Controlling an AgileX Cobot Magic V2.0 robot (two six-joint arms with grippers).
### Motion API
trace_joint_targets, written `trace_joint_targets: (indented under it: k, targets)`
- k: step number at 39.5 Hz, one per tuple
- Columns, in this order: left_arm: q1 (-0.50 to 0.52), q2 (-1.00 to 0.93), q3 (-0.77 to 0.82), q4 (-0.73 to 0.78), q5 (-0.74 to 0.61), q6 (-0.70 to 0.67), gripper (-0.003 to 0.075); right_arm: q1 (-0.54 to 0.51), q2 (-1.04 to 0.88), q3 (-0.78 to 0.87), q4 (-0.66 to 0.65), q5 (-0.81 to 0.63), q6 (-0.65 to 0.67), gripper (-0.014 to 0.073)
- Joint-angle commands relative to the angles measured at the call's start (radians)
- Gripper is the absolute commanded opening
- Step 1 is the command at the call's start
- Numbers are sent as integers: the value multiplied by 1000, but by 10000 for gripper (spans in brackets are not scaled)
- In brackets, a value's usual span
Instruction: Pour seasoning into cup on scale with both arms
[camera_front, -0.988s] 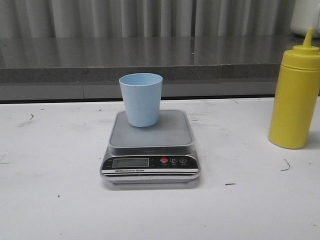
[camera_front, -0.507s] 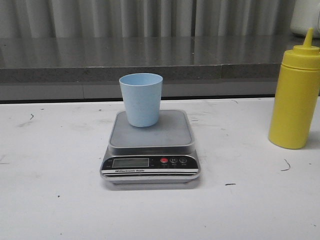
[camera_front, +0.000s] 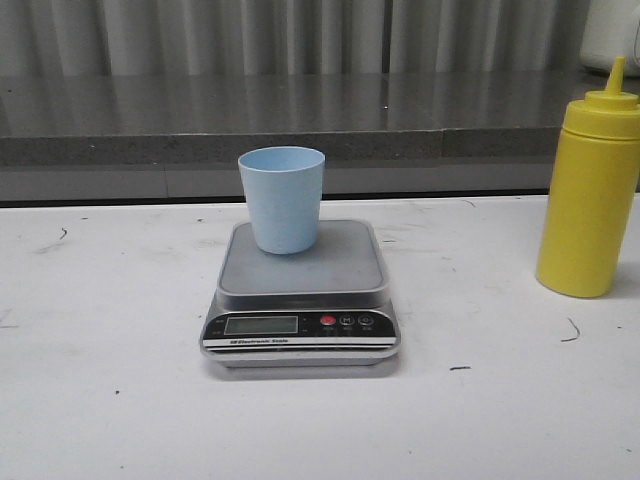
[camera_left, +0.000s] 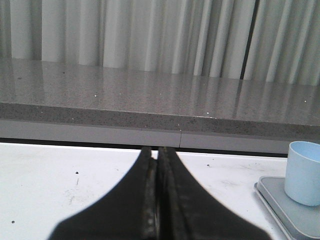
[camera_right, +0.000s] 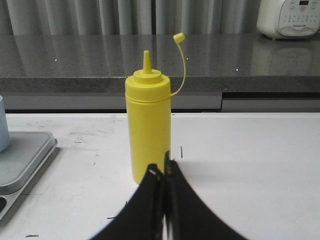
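Left gripper (camera_left: 157, 165): fingers pressed together, holding nothing, high over the white table (camera_front: 100, 400). Right gripper (camera_right: 164, 175): fingers likewise pressed together, empty, just in front of the upright yellow bottle (camera_front: 590, 190), nozzle cap dangling open. Pale blue cup (camera_front: 282, 198) stands at the back of the scale (camera_front: 300, 290), well left of the bottle.
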Motion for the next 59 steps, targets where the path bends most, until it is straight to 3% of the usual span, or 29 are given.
trace_joint_targets:
  k: [1,29,41,59]
  targets:
    - [2,-25,16,0,-72,-2,-20,-10,-18,13,-3,-159,-5,-69]
    - [2,-25,16,0,-72,-2,-20,-10,-18,25,20,-153,-7,-69]
    - [2,-25,16,0,-72,-2,-20,-10,-18,25,153,-130,-145,-69]
    - [2,-25,16,0,-72,-2,-20,-17,-18,25,119,-142,-131,-69]
